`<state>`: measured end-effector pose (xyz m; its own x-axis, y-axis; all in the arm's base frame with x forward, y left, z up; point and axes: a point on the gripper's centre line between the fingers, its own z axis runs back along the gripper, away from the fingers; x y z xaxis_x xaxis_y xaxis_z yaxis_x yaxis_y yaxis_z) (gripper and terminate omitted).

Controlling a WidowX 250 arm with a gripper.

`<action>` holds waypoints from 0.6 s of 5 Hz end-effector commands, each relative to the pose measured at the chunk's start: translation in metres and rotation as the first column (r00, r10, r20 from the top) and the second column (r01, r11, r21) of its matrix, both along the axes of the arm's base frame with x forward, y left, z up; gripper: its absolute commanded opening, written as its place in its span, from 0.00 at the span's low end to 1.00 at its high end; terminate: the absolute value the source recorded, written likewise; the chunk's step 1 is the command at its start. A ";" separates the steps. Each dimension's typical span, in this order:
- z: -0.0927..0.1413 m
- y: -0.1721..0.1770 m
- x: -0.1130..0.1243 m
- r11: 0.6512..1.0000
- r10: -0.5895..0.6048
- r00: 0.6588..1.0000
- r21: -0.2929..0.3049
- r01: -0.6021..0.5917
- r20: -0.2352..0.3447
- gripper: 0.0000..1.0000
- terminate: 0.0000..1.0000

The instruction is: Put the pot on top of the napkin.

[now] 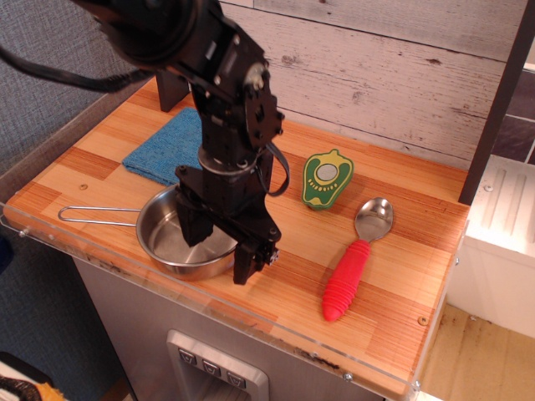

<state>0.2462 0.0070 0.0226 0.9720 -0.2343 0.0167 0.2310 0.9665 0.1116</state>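
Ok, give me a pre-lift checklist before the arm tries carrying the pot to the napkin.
1. Gripper straddles the rim of the pot, one finger inside, one outside on the spoon side: ok.
2. Fingers closed on the rim: not ok, the gap is open.
3. Napkin lies flat with nothing on it: ok, though the arm hides its right edge.
4. Pot handle is free, pointing left along the table: ok.
5. Pepper toy and spoon sit right of the pot, off the path to the napkin: ok.
6. Pot is on the napkin: not ok, it sits on bare wood.
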 end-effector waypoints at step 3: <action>0.018 0.001 0.008 0.998 -0.054 0.997 -0.015 0.054 0.054 0.00 0.00</action>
